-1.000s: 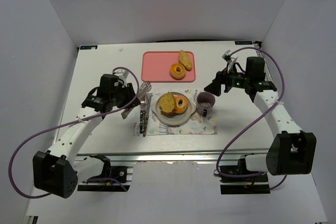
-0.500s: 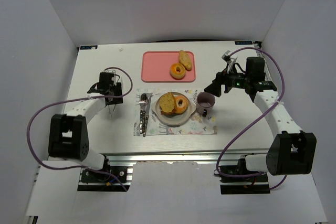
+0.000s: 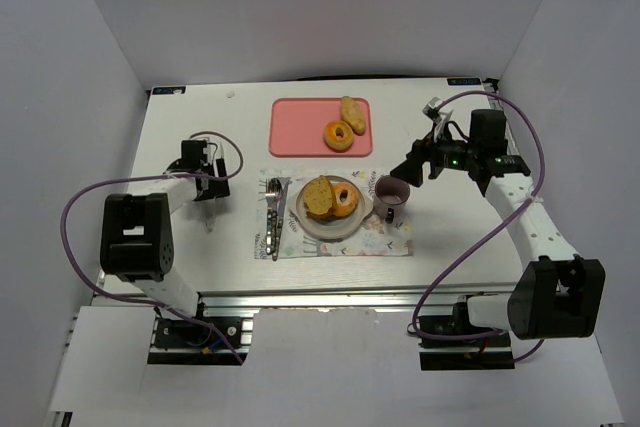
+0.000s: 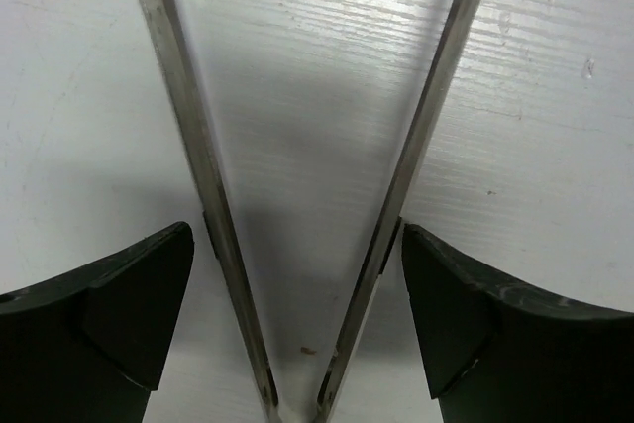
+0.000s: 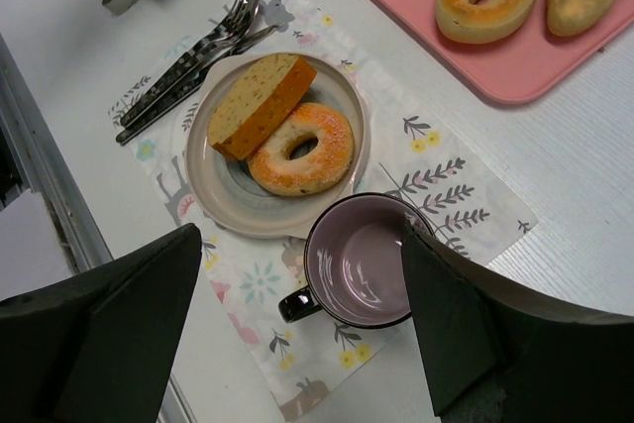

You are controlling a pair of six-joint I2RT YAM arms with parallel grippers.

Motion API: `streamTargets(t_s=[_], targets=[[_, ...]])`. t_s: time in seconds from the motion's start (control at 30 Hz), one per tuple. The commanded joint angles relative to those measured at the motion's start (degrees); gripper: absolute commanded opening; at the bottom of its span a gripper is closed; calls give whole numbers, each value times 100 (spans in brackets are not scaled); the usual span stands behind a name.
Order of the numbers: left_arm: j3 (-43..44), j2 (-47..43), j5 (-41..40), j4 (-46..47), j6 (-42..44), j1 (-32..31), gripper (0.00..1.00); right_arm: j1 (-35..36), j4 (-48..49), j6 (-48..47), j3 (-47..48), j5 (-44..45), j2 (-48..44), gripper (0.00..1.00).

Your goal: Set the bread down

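A slice of bread [image 3: 318,196] [image 5: 261,104] lies on the round plate [image 3: 312,227] [image 5: 220,207] beside a bagel [image 3: 345,197] [image 5: 301,149]. Left of the placemat my left gripper [image 3: 207,185] [image 4: 297,245] sits low over the table. Its jaws stand wide around the spread metal tongs [image 4: 406,175] [image 3: 211,211], which hold nothing. The right finger touches one tong arm, and a small gap shows at the left one. Right of the plate my right gripper [image 3: 412,169] [image 5: 302,230] hangs open and empty above the purple mug [image 3: 390,195] [image 5: 363,261].
A pink tray [image 3: 295,132] [image 5: 515,71] at the back holds another bagel [image 3: 338,135] and a bread roll [image 3: 352,112]. Cutlery [image 3: 273,217] [image 5: 188,61] lies on the patterned placemat [image 3: 385,242], left of the plate.
My left arm has drawn back leftward from the plate with the tongs, come down to the table and opened its jaws, letting the tongs spread. The right arm has hardly moved.
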Motion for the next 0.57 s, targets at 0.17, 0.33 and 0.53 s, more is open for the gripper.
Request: streamTargets(t_s=[0.17,0.33,0.53], targets=[[85,-1358,175,-115,-456,179,98,-34,-261,462,573,847,66,89],[-64,-2467,228,-142,-1115,179,98,-42,-411,982,907,1745,198,89],[-547,-3935,308,191,-2056,179,98,-34,-551,1194,1530,2494,461,89]])
